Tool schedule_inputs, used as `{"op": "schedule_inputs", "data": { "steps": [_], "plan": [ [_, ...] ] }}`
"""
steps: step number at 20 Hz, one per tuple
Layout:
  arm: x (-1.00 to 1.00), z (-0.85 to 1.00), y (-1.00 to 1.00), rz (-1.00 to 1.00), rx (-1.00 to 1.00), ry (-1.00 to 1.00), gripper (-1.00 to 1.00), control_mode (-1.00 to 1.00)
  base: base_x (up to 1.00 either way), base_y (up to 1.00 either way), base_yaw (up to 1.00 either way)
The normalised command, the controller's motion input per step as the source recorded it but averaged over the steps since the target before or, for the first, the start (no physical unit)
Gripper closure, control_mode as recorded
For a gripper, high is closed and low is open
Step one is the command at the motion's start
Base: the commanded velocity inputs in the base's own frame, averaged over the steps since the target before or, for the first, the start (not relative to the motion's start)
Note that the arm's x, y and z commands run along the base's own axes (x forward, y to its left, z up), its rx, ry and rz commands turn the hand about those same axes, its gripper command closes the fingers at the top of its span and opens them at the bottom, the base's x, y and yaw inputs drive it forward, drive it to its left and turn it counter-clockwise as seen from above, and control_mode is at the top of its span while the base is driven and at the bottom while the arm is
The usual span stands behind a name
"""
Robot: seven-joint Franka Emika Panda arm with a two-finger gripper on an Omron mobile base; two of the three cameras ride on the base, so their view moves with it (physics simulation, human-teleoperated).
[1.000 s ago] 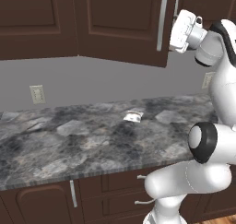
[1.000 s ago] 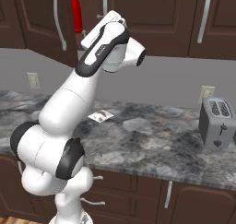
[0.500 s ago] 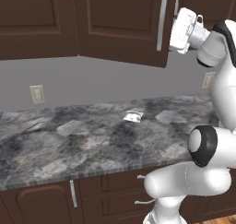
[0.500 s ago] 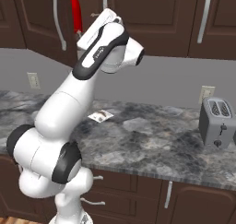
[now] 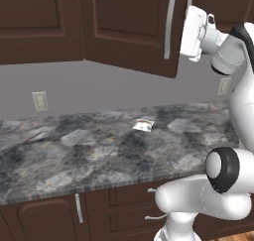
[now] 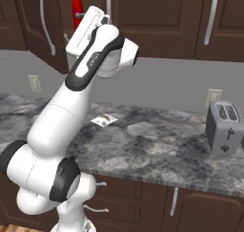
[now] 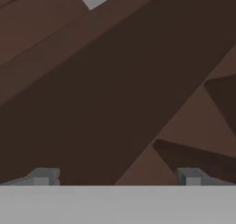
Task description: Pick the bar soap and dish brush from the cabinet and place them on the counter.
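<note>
1. We see a simulated kitchen: a dark brown cabinet (image 5: 129, 31) hangs above a grey-and-black marbled counter (image 5: 89, 150), and one cabinet door is swung out toward us, its long silver handle (image 5: 170, 24) catching light.

2. Our white arm is raised high, with the gripper (image 7: 117, 176) up at the cabinet, close to the edge of that open door. In the hand view its two grey finger tips stand far apart with nothing between them, facing brown wood panels at very close range.

3. We judge the task to be at its start. Neither the bar soap nor the dish brush lies on the counter, and the gripper carries nothing.

4. On the counter we can make out a small whitish packet (image 5: 144, 125) near the middle and, in the right base view, a grey toaster (image 6: 226, 127) at the far right. Neither belongs to the task.

5. Inside the opened cabinet, the right base view shows a tall red bottle (image 6: 77, 9) just above and behind the hand. We cannot find the soap or the brush in any view; they are presumably on the shelf behind the arm or the door, so we cannot tell how they lie relative to the gripper.

6. Both picks and both placements appear to remain.
</note>
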Motion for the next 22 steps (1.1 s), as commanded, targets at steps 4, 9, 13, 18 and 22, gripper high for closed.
{"op": "schedule_inputs", "data": {
  "steps": [4, 9, 13, 18, 22],
  "plan": [
    [-0.60, 0.06, 0.52, 0.10, -0.04, -0.06, -1.00, -1.00, 0.00, 0.00, 0.00],
    [-0.65, 0.00, 0.68, 0.07, -0.08, -0.06, -1.00, -1.00, 0.00, 0.00, 0.00],
    [-0.59, 0.00, 0.81, 0.05, -0.11, -0.08, -1.00, -1.00, 0.00, 0.00, 0.00],
    [-0.36, 0.00, 0.85, 0.02, -0.10, -0.06, -1.00, -1.00, 0.00, 0.00, 0.00],
    [-0.12, 0.00, 0.89, 0.00, -0.10, -0.03, -1.00, -1.00, 0.00, 0.00, 0.00]
  ]
}}
